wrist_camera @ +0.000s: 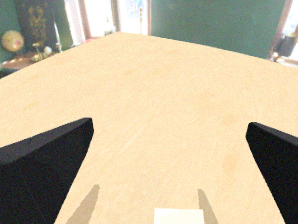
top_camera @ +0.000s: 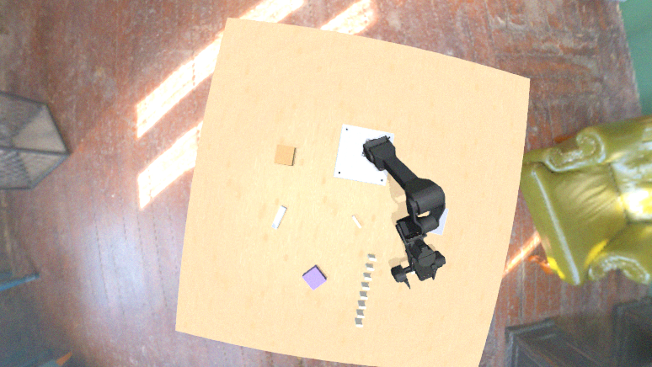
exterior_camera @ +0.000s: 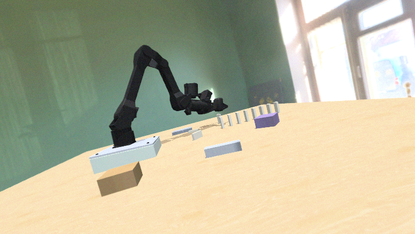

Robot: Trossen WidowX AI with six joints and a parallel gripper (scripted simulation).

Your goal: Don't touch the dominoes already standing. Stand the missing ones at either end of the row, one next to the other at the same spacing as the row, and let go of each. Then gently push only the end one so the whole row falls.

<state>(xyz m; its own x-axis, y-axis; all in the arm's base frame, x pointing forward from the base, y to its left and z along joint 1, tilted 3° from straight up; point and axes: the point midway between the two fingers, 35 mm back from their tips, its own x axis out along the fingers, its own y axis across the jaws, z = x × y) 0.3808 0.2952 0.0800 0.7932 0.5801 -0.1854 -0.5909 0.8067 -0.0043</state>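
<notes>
A row of several white dominoes (top_camera: 365, 285) (exterior_camera: 238, 118) stands upright, evenly spaced. One loose domino (top_camera: 356, 221) (exterior_camera: 197, 134) lies on the table between the row and the robot base. Another domino (exterior_camera: 219, 118) (wrist_camera: 179, 216) stands upright behind the row's near end in the exterior view, out of line with it; only its top shows at the bottom of the wrist view. The top view does not show it, apparently hidden under the arm. My gripper (top_camera: 421, 282) (exterior_camera: 227, 106) (wrist_camera: 170, 127) is wide open and empty, above and beyond that domino, beside the row.
A purple block (top_camera: 314, 277) (exterior_camera: 266, 120) lies beside the row. A pale bar (top_camera: 279, 217) (exterior_camera: 222, 148) and a tan block (top_camera: 285, 155) (exterior_camera: 120, 179) lie farther off. A flat grey-blue piece (top_camera: 442, 222) (exterior_camera: 182, 131) lies partly under the arm. The white base plate (top_camera: 349, 156) carries the arm.
</notes>
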